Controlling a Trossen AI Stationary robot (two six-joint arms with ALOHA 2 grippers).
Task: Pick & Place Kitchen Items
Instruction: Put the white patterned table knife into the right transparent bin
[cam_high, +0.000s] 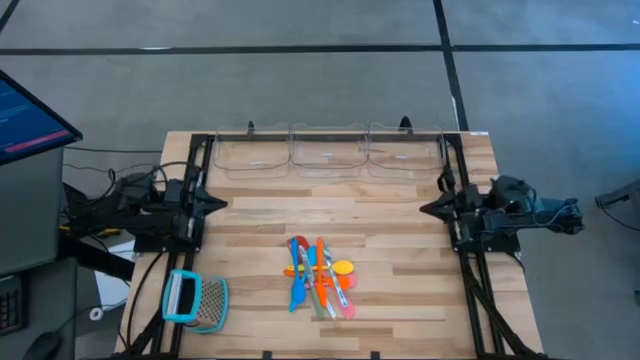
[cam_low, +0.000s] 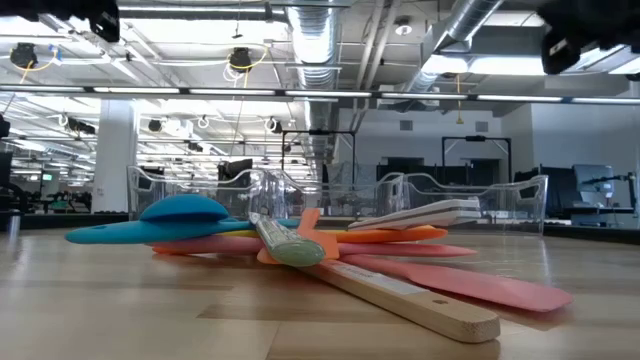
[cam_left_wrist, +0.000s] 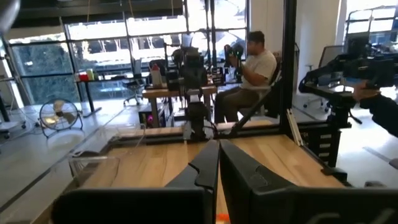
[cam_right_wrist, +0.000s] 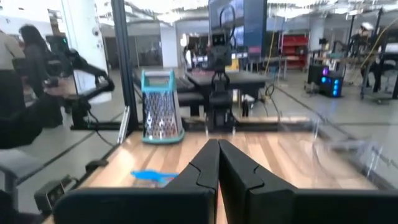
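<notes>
Both my pincers, left gripper (cam_high: 218, 204) at nine o'clock and right gripper (cam_high: 428, 208) at three, rest pinched shut, empty. Low view: the kitchen items (cam_low: 300, 245) lie heaped, untouched. Nothing picked yet; I judge I must open, then reach toward six o'clock.

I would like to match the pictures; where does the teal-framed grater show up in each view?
High view: the grater lies at the table's near-left corner.
Low view: not in it.
Left wrist view: not in it.
Right wrist view: it stands across the table, beyond the blue spatula.
Shared landmark: that blue spatula, also in the low view.
</notes>
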